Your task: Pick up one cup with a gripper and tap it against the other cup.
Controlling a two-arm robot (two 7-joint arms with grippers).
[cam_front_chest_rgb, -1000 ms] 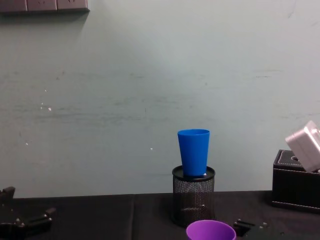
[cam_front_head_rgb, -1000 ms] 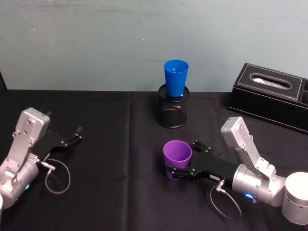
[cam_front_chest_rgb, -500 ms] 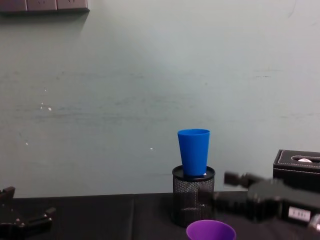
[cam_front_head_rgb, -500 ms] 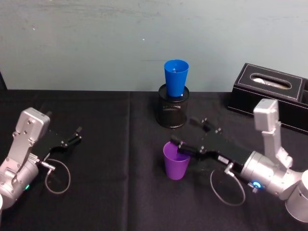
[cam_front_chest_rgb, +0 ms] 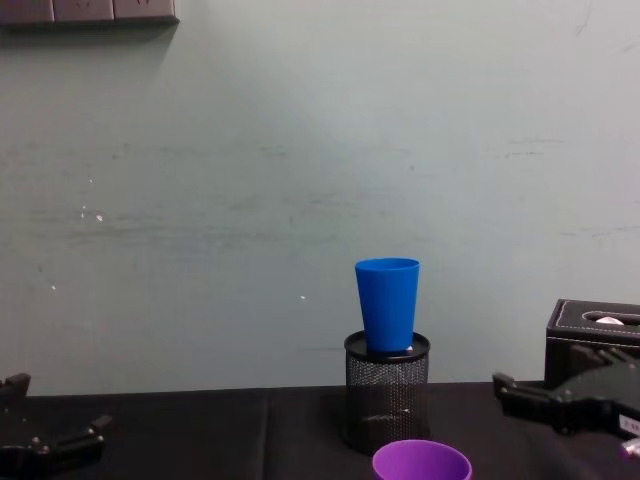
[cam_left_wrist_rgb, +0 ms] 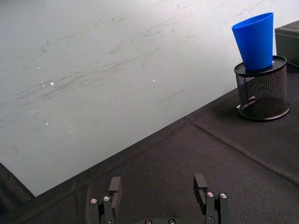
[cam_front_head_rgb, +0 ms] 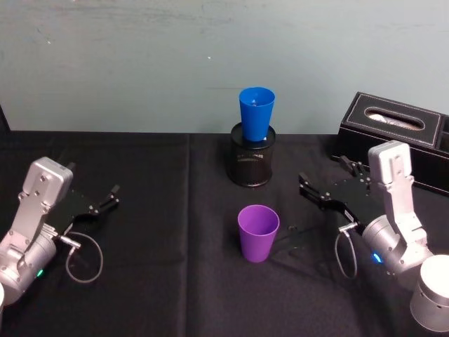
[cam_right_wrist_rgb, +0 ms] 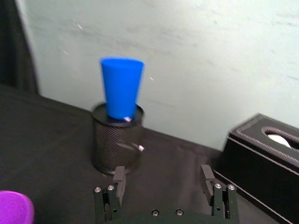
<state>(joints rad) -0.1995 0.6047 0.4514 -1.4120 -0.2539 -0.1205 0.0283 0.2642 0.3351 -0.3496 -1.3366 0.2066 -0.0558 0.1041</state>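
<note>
The purple plastic tapered tumbler (cam_front_head_rgb: 258,232) stands upright and open-mouthed on the black tablecloth (cam_front_head_rgb: 161,232), near the middle of the table, with nothing touching it. The bright blue plastic tapered tumbler (cam_front_head_rgb: 256,114) sits upright on the closed, flat top of the black mesh pen holder (cam_front_head_rgb: 252,163), which stands behind the purple tumbler, nearer the pale green wall (cam_front_head_rgb: 140,63). The two tumblers are well apart.

The right gripper (cam_front_head_rgb: 328,181), long and black on a silver arm, hangs above the cloth to the right of the purple tumbler and clear of it. Its fingers are spread apart and hold nothing; the right wrist view shows an empty gap between them.

The left gripper (cam_front_head_rgb: 114,194) rests low at the left side of the table, well away from both tumblers, fingers likewise apart and empty.

A black leather-look tissue box (cam_front_head_rgb: 396,139) stands at the right rear, behind the right arm.
</note>
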